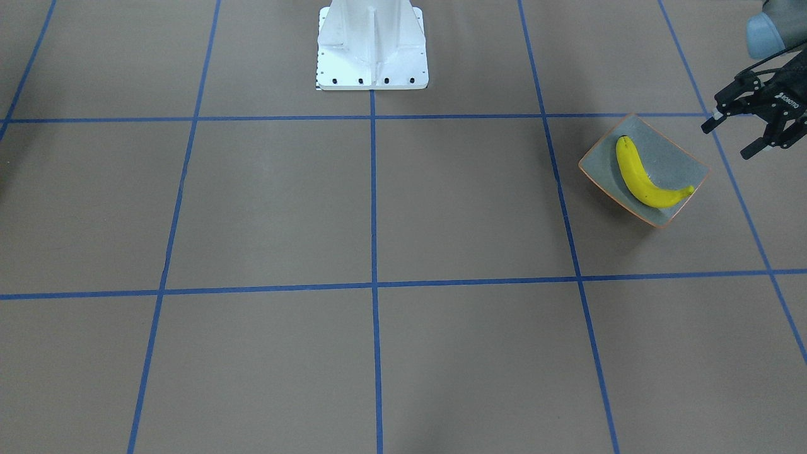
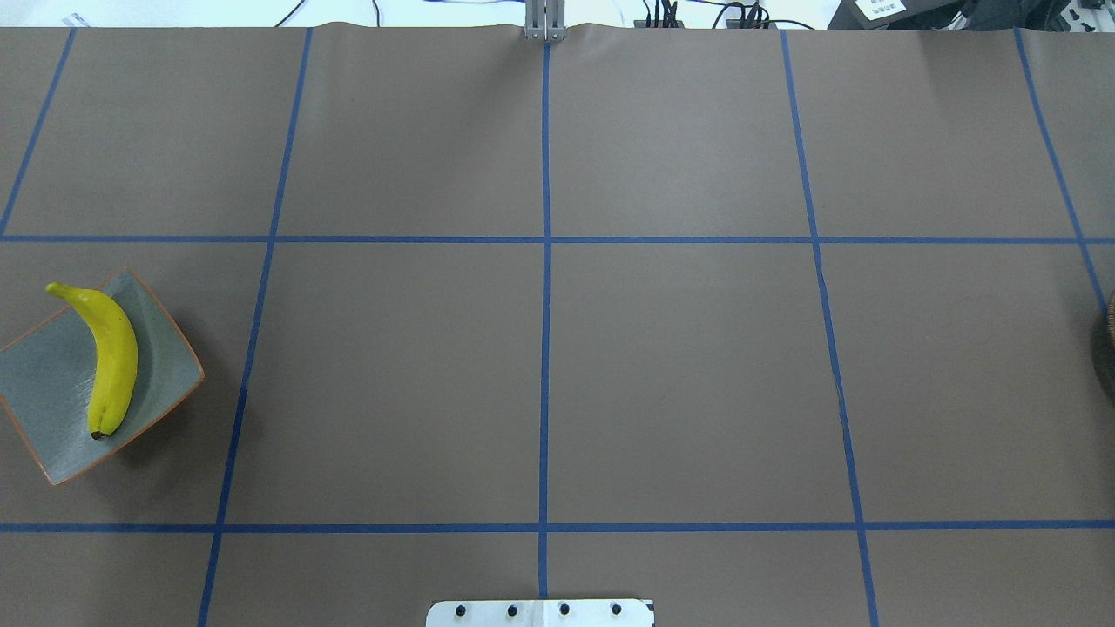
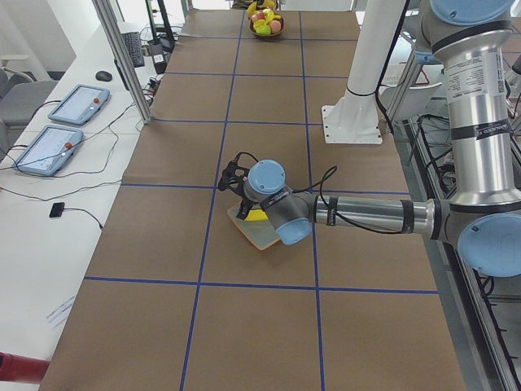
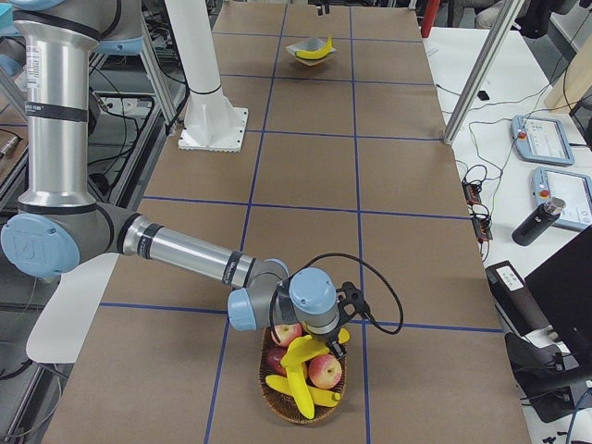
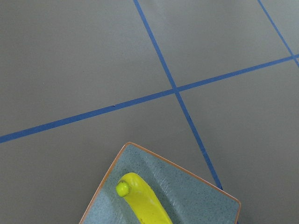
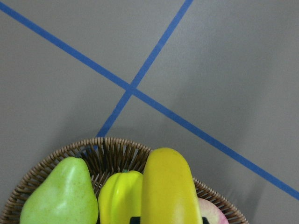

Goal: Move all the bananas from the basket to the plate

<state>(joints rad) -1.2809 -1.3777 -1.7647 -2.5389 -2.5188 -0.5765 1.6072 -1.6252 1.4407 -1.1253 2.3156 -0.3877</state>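
Observation:
One yellow banana (image 1: pixel 640 176) (image 2: pixel 118 357) lies in the square grey-green plate (image 1: pixel 674 161) (image 2: pixel 43 392) at the table's left end. My left gripper (image 1: pixel 728 140) hangs open just beside and above the plate, holding nothing. At the right end, the wicker basket (image 4: pixel 274 400) (image 6: pixel 107 144) holds more bananas (image 4: pixel 301 393) and other fruit. My right gripper (image 4: pixel 331 326) sits over it. In the right wrist view dark finger bits hug both sides of a banana (image 6: pixel 168 186), which stands above the other fruit (image 4: pixel 303 356).
A green pear (image 6: pixel 60 196) and red apples (image 4: pixel 324 370) share the basket. The white robot base (image 1: pixel 372 44) stands at the table's middle rear. Only a sliver of the basket (image 2: pixel 1108 348) shows overhead. A side bench with tablets (image 3: pixel 77 102) runs along the far edge.

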